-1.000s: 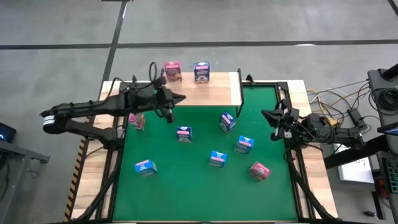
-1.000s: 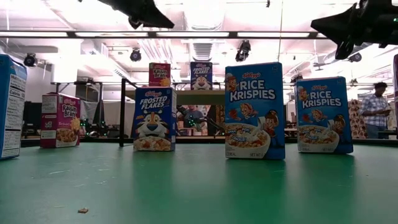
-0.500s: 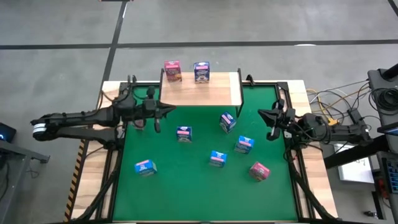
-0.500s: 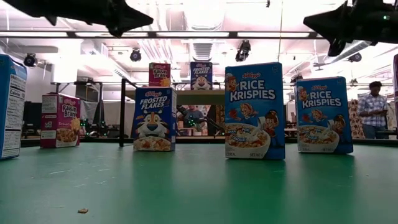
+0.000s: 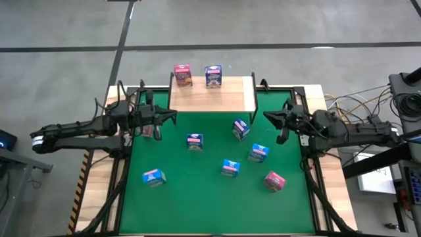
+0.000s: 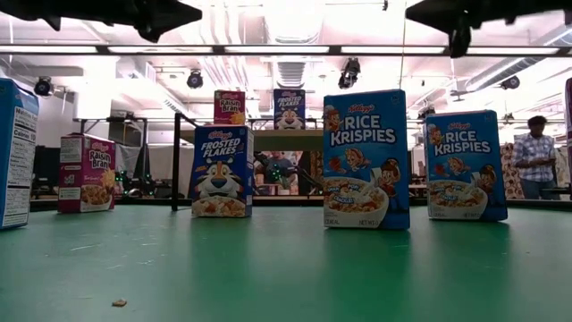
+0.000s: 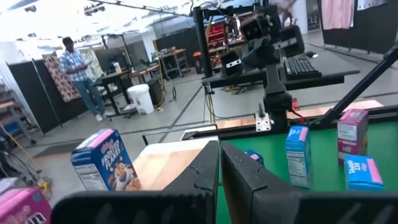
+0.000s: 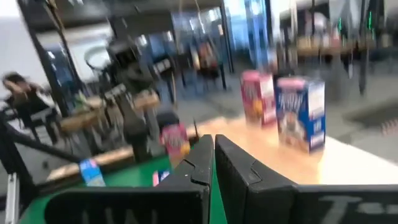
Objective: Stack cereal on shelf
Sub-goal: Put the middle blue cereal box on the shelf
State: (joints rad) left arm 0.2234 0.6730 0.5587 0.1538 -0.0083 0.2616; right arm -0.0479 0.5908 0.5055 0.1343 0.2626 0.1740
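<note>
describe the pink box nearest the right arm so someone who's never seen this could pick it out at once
Start at the green mat and go to its near right corner, on the right gripper's side. The pink cereal box there lies apart from the rest, closest to the mat's front edge on that side. Its nearest neighbours, the blue boxes toward the middle, are blue; it is the only pink one on that half.

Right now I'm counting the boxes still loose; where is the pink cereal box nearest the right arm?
In the high view, the pink cereal box lies on the green mat, front right, beside a blue box.
</note>
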